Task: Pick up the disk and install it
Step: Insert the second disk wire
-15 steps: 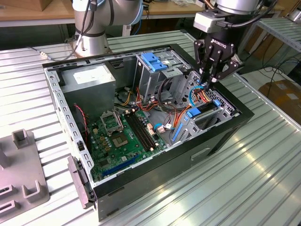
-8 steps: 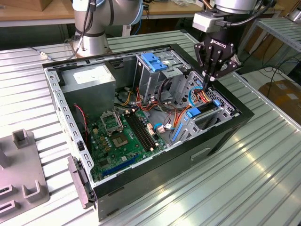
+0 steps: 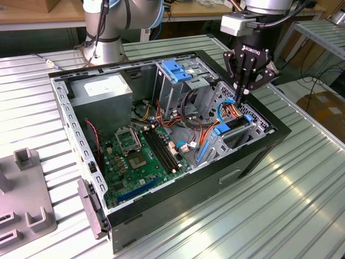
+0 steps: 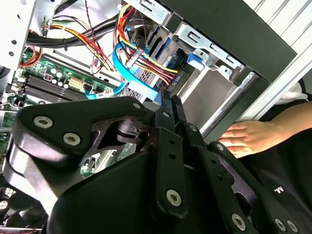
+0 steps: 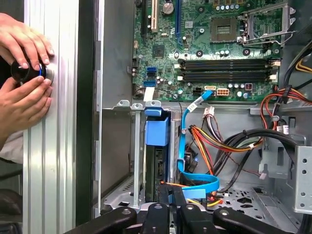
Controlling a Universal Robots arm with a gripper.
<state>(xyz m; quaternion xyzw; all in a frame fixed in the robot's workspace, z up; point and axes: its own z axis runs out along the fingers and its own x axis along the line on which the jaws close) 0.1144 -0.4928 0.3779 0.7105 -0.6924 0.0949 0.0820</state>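
One open computer case [image 3: 253,156], one motherboard [image 3: 137,159], one gripper [image 3: 241,97]. Two hands [image 5: 24,73] on one black knob [image 5: 27,72].

1. Open black computer case [image 3: 253,156] lying on ribbed metal table [image 3: 302,205].
2. Green motherboard [image 3: 137,156] on case floor, toward exterior view's left.
3. Grey power supply box [image 3: 105,91] behind motherboard.
4. Blue-railed grey disk [image 3: 229,129] standing in bay at exterior view's right, under black gripper [image 3: 241,100].

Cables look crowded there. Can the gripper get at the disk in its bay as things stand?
Probably yes: the gripper hangs right over the disk, fingers shut, with cables around the fingertips. The blue cable and coloured wires crowd one side and might snag.
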